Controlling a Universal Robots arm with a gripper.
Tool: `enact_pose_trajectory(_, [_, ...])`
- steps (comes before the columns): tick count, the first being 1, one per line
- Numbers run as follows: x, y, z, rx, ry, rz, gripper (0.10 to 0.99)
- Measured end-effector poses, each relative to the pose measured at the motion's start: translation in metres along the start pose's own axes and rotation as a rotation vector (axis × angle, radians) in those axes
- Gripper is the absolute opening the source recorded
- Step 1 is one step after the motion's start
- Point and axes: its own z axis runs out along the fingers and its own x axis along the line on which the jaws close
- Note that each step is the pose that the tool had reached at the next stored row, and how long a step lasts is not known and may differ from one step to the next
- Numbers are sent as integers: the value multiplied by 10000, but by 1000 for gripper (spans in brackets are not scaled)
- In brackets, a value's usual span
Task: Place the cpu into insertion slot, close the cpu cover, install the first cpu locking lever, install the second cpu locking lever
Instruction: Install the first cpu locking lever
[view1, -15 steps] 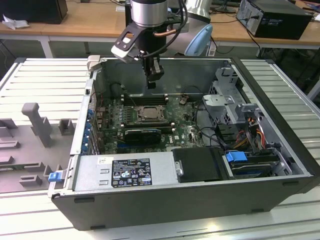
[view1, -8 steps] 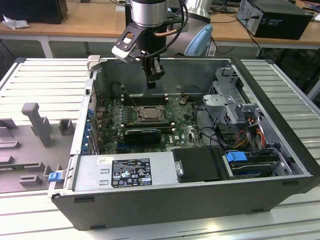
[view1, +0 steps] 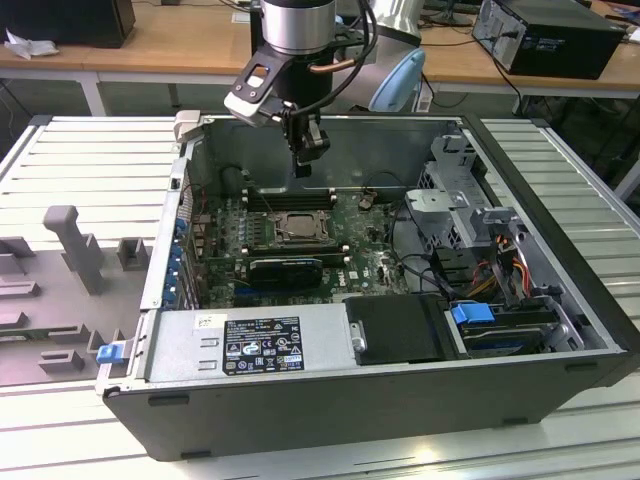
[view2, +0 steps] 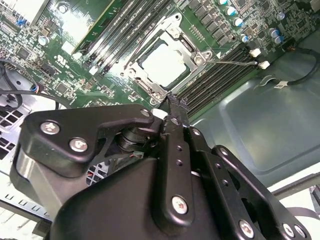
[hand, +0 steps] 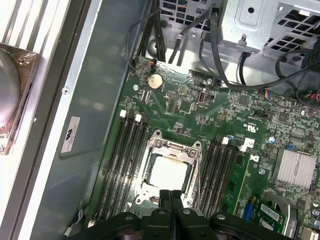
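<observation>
Fingers (hand: 165, 200) pressed together, holding nothing, well above the insertion slot (hand: 141, 196).
The cpu (hand: 170, 172) lies flat in the slot, and the cpu cover (hand: 172, 146) sits down around it as a metal frame. Long black memory slots (hand: 127, 165) flank the socket on the green motherboard (hand: 190, 105). In the exterior view the arm reaches into the open computer case (view1: 400, 390) on the slatted bench (view1: 80, 150).

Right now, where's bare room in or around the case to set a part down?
Bare: slatted table on the exterior view's right of the case; case wall beside the memory slots. Crowded: cables by the drive cage; grey fixtures on the exterior view's left; gripper hangs above the socket.
</observation>
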Motion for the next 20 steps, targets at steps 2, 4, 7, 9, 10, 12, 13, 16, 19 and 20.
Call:
enact_pose_trajectory(2, [0, 0, 0, 1, 4, -56, 106])
enact_pose_trajectory(4, [0, 0, 0, 2, 9, -132, 106])
enact_pose_trajectory(7, [0, 0, 0, 3, 14, -204, 106])
enact_pose_trajectory(9, [0, 0, 0, 3, 17, -253, 106])
enact_pose_trajectory(10, [0, 0, 0, 4, 20, -305, 106])
enact_pose_trajectory(12, [0, 0, 0, 5, 23, -356, 106])
enact_pose_trajectory(13, [0, 0, 0, 5, 25, -374, 106])
enact_pose_trajectory(16, [0, 0, 0, 6, 30, -462, 106])
enact_pose_trajectory(19, [0, 0, 0, 7, 38, -574, 106])
enact_pose_trajectory(20, [0, 0, 0, 9, 42, -626, 106])
